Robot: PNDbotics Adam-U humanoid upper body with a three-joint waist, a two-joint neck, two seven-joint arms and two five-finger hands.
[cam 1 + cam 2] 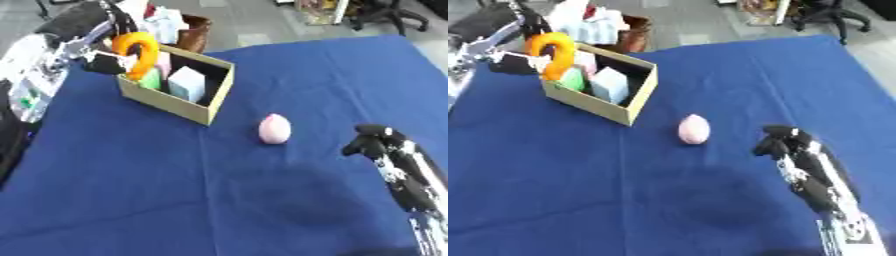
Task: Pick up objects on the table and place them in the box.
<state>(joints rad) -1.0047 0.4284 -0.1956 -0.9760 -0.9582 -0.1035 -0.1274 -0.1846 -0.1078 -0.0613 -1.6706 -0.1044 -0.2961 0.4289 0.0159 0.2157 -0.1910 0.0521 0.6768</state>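
Holding orange curved ring (137, 52) at box (214, 98) far-left rim, left hand (103, 64) has fingers curled round it, likely ready for drop inside. Ring hangs upright, long axis near vertical, open gap facing left. Green and pale blocks (186, 83) already inside box. Pink egg (274, 128) lies on blue worktop (175, 190) right of box, long axis pointing away from robot. Right hand (780, 142) right of egg, fingers clenched, empty.

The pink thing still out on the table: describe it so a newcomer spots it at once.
Start at the cardboard box on the blue tablecloth. Just off its near corner, toward the right hand, lies a pink egg-shaped object, the only loose item on the cloth.
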